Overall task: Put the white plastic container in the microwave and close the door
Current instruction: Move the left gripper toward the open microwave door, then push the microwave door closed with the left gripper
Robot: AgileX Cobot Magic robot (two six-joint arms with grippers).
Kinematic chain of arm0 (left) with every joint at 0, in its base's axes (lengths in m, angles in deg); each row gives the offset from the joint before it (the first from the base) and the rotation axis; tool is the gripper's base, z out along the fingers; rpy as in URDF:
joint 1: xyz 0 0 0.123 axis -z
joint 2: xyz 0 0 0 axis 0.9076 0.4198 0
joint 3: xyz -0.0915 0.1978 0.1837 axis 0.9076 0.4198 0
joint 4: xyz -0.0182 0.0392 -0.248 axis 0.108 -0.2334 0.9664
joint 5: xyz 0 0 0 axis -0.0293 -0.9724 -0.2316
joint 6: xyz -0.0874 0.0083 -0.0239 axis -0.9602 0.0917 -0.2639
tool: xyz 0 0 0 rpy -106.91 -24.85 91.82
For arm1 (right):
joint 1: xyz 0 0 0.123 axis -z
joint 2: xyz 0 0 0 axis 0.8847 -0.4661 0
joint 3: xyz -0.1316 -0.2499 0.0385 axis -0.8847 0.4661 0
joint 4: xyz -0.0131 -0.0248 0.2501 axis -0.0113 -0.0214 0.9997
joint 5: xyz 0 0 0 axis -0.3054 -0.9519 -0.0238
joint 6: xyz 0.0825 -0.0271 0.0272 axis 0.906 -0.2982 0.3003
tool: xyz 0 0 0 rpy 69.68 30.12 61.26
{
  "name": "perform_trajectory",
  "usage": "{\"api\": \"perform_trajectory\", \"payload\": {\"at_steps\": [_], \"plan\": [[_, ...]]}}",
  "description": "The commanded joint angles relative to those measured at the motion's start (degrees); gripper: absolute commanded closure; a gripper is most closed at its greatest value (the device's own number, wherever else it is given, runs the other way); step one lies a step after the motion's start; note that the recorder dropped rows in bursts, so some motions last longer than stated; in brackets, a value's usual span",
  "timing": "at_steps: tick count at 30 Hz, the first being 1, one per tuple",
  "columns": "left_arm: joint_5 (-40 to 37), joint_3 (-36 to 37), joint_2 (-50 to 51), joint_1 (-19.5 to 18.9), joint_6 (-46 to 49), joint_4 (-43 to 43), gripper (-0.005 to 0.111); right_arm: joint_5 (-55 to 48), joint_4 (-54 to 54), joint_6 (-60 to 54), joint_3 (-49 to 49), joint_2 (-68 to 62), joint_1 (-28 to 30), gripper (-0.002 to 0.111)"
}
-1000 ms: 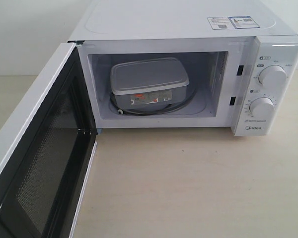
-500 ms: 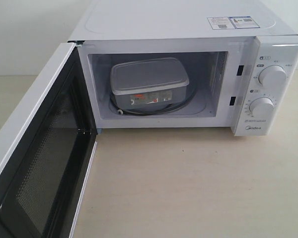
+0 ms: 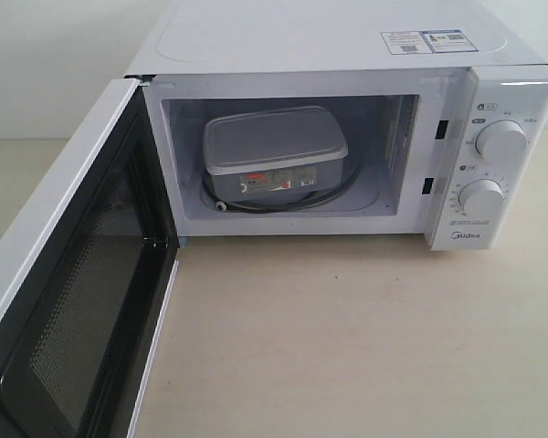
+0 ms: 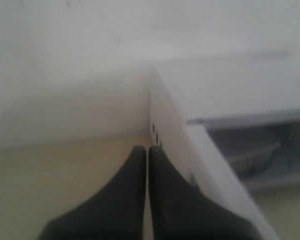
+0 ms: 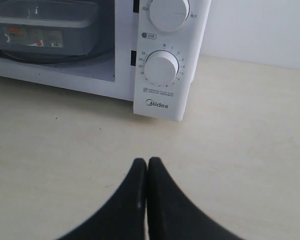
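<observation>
The one container (image 3: pixel 274 151) sat lidded inside the single microwave (image 3: pixel 329 36), which stood by the far edge of the counter (image 3: pixel 347 338). Loading looked done, so closing was the step in hand. The one door (image 3: pixel 64 301) hung wide open toward the near left corner. The left tool (image 4: pixel 148 150), narrow and empty, hovered by the door's outer side and would probably have to push it round. The right tool (image 5: pixel 148 161), equally narrow and empty, faced the two knobs (image 3: pixel 500 141).
</observation>
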Motion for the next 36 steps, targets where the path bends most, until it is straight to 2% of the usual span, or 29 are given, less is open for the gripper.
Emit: {"api": "perform_trajectory", "payload": {"at_steps": [1,2,3,5,11,15,19,24,30,36], "plan": [[-18.17,-5.8,12.52,0.01,9.74,-0.81,0.103,0.12,-0.24,0.38,-0.05,0.29,0.13,0.108],[-22.3,-6.7,14.92,0.01,15.04,0.24,0.103,0.12,-0.24,0.38,-0.05,0.29,0.13,0.108],[-28.39,-7.38,18.6,0.13,24.88,1.74,0.103,0.12,-0.24,0.38,-0.05,0.29,0.13,0.108],[-32.04,-7.14,22.22,0.14,36.04,5.93,0.103,0.12,-0.24,0.38,-0.05,0.29,0.13,0.108],[-31.34,-6.7,25.96,0.14,50.89,21.76,0.103,0.12,-0.24,0.38,-0.05,0.29,0.13,0.108],[-30.68,-4.36,27.37,0.23,52.96,20.72,0.103,0.12,-0.24,0.38,-0.05,0.29,0.13,0.108],[-29.06,-3.41,27.68,3.61,53.77,20.27,0.103,0.12,-0.24,0.38,-0.05,0.29,0.13,0.108],[-26.62,-3.41,28.09,8.71,53.77,24.15,0.103,0.12,-0.24,0.38,-0.05,0.29,0.13,0.108],[-15.65,-3.32,30.59,14.81,53.77,30.71,0.103,0.12,-0.24,0.38,-0.05,0.29,0.13,0.108],[-6.89,-3.32,37.43,21.01,55.14,35.28,0.103,0.12,-0.24,0.38,-0.05,0.29,0.13,0.108]]}}
